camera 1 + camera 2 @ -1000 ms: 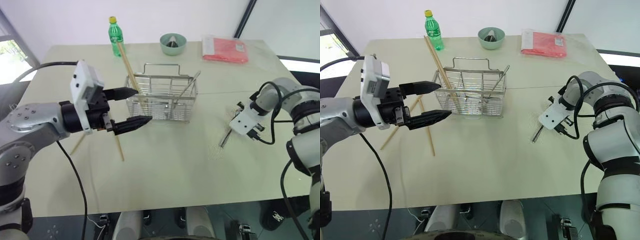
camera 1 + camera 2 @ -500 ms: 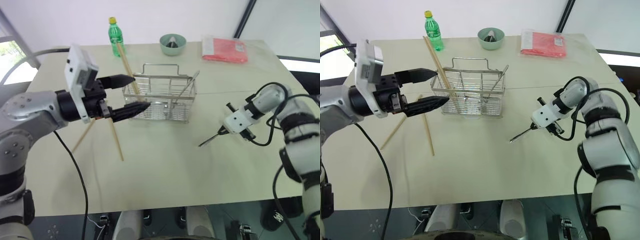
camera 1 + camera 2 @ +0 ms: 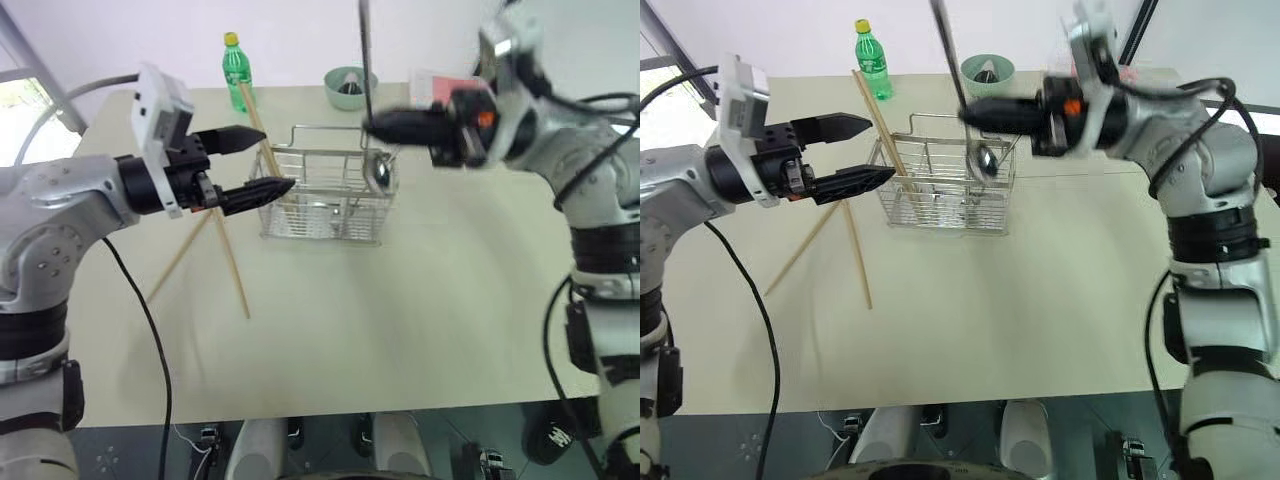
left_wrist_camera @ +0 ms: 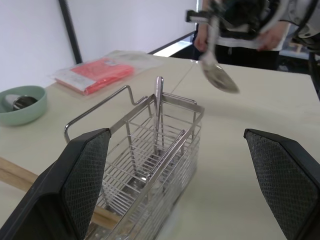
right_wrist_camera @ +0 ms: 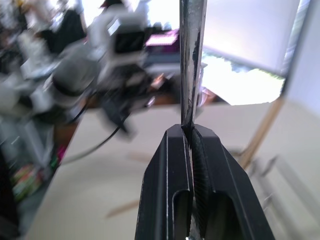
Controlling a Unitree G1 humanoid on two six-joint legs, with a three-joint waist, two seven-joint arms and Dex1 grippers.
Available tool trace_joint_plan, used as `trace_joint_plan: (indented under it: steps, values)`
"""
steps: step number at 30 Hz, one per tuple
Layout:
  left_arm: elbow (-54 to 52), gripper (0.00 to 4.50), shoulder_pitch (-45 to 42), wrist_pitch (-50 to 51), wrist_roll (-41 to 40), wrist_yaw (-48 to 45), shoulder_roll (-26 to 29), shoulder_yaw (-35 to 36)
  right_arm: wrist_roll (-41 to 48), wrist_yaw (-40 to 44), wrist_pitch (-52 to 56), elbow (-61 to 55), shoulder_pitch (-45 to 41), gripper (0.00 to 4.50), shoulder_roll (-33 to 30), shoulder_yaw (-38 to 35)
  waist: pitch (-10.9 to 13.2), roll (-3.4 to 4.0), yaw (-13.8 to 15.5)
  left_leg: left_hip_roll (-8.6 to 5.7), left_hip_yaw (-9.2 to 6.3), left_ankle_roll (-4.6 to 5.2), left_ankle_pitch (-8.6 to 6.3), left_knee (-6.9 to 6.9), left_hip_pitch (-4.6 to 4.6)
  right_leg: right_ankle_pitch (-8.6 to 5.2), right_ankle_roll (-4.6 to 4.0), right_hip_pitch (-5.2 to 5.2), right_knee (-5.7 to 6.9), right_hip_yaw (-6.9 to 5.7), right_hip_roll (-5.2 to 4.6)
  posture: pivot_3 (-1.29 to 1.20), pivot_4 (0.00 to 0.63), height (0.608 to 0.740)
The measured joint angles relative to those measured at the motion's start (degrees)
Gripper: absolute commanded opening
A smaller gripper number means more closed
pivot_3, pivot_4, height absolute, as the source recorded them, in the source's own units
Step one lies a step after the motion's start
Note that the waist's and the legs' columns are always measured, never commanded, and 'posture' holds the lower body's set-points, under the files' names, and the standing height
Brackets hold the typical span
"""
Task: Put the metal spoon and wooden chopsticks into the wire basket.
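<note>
- Gripping the metal spoon (image 3: 978,150) by its slim handle, the right hand (image 3: 975,112) is clenched tight on it and pointed toward the robot's left, above the wire basket (image 3: 945,188); the handle rises upright out of the top of the head views and the shiny bowl hangs down just over the basket's right end.
- From the right wrist camera, the two black fingers (image 5: 172,190) press flat against the handle with no gap between them.
- To the basket's left, the left hand (image 3: 865,150) hangs released, one finger above the other and set wide apart, their tips close to the basket's left end and touching nothing.
- Leaning in the basket's left end, two of the wooden chopsticks (image 3: 256,130) slant up and back toward the green bottle (image 3: 232,64).
- Two more of the pale sticks (image 3: 232,268) lie on the bench (image 3: 400,300) just left of the basket, spread in a narrow V.
- Inside the basket a thin metal rod (image 4: 158,107) stands tilted against the wires.
- At the bench's far edge sit a green bowl (image 3: 987,74) and, to its right, a red packet (image 4: 95,73).
- A person (image 4: 260,42) stands beyond the bench in the left wrist view.
</note>
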Motion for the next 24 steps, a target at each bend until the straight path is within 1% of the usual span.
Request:
trace_joint_plan:
  steps: [3, 8, 12, 13, 14, 16, 17, 18, 20, 21, 24]
  values:
    - [0.3, 4.5, -0.4, -0.1, 0.8, -0.5, -0.4, 0.0, -5.7, -3.6, -3.2, 4.7, 0.3, 0.02, 2.7, -0.6, 0.0, -0.01, 0.4, -0.03, 0.07, 0.01, 0.01, 0.0, -0.09, 0.01, 0.01, -0.05, -0.01, 0.0, 0.07, 0.0, 0.15, 0.68]
    - [0.4, 4.5, -0.6, -0.1, 1.2, -0.6, -1.1, 0.2, -10.3, -2.7, -6.3, 6.1, 3.6, 0.02, 4.5, -0.7, 0.0, -0.02, 0.3, -0.03, 0.07, 0.06, 0.02, 0.01, -0.11, 0.02, 0.04, -0.04, 0.03, -0.01, 0.13, 0.0, 0.15, 0.68]
    - [0.3, 4.5, -0.6, 0.0, 1.3, -0.1, -1.1, 0.5, -12.0, -3.0, -6.7, 6.2, 5.8, 0.02, 5.9, -1.1, 0.0, -0.02, 0.2, -0.01, 0.07, 0.14, 0.07, 0.02, -0.08, 0.02, 0.04, -0.03, 0.07, -0.02, 0.16, 0.0, 0.15, 0.68]
    - [0.3, 4.5, -0.6, 0.1, 1.3, 0.1, -1.1, 0.5, -12.2, -3.2, -6.5, 6.2, 6.2, 0.71, 6.2, -1.3, 0.0, -0.02, 0.2, -0.01, 0.07, 0.15, 0.08, 0.02, -0.08, 0.02, 0.05, -0.03, 0.07, -0.01, 0.16, 0.0, 0.15, 0.68]
    - [0.3, 4.5, -0.6, 0.1, 1.4, 0.2, -1.1, 0.6, -12.4, -3.5, -6.1, 6.2, 6.4, 0.94, 6.7, -1.7, 0.0, -0.02, 0.2, -0.01, 0.07, 0.15, 0.08, 0.03, -0.08, 0.02, 0.05, -0.03, 0.08, -0.02, 0.16, 0.0, 0.15, 0.68]
    - [0.3, 4.5, -0.6, 0.2, 1.4, 0.3, -1.1, 0.8, -12.5, -3.8, -6.0, 6.1, 6.8, 1.84, 7.1, -2.4, 0.0, -0.02, 0.3, -0.01, 0.06, 0.15, 0.07, 0.03, -0.08, 0.02, 0.05, -0.02, 0.07, -0.02, 0.16, 0.0, 0.15, 0.68]
    - [0.3, 4.5, -0.6, 0.2, 1.4, 0.4, -1.1, 0.9, -12.5, -4.2, -5.8, 6.0, 7.0, 2.43, 7.5, -3.0, 0.0, -0.02, 0.3, -0.02, 0.06, 0.14, 0.07, 0.04, -0.08, 0.02, 0.05, -0.01, 0.07, -0.02, 0.16, 0.0, 0.15, 0.68]
    - [0.3, 4.5, -0.6, 0.2, 1.4, 0.5, -1.1, 1.0, -12.5, -4.7, -5.5, 5.9, 7.2, 2.76, 7.8, -3.6, 0.0, -0.02, 0.3, -0.02, 0.06, 0.11, 0.05, 0.04, -0.08, 0.02, 0.05, -0.01, 0.07, -0.02, 0.16, 0.0, 0.15, 0.68]
    - [0.3, 4.5, -0.6, 0.2, 1.9, 0.7, -1.1, 1.3, -12.4, -5.8, -4.6, 5.7, 7.3, 3.94, 8.0, -4.5, 0.0, -0.02, 0.3, -0.02, 0.06, 0.07, 0.03, 0.04, -0.08, 0.01, 0.05, -0.01, 0.06, -0.02, 0.16, 0.0, 0.15, 0.68]
    - [0.3, 4.5, -0.6, 0.2, 2.0, 0.9, -1.1, 1.5, -12.4, -6.2, -4.3, 5.5, 7.3, 4.4, 8.0, -5.1, 0.0, -0.02, 0.3, -0.02, 0.05, 0.06, 0.02, 0.04, -0.08, 0.01, 0.05, -0.01, 0.06, -0.02, 0.16, 0.0, 0.15, 0.68]
    - [0.7, 4.5, -0.6, 0.3, 2.1, 2.4, -1.2, 2.6, -11.2, -7.8, -2.1, 4.2, 7.3, 4.47, 8.0, -7.7, 0.0, -0.02, 0.2, -0.01, 0.04, 0.06, 0.02, 0.04, -0.08, 0.01, 0.04, -0.01, 0.07, -0.02, 0.16, 0.0, 0.15, 0.68]
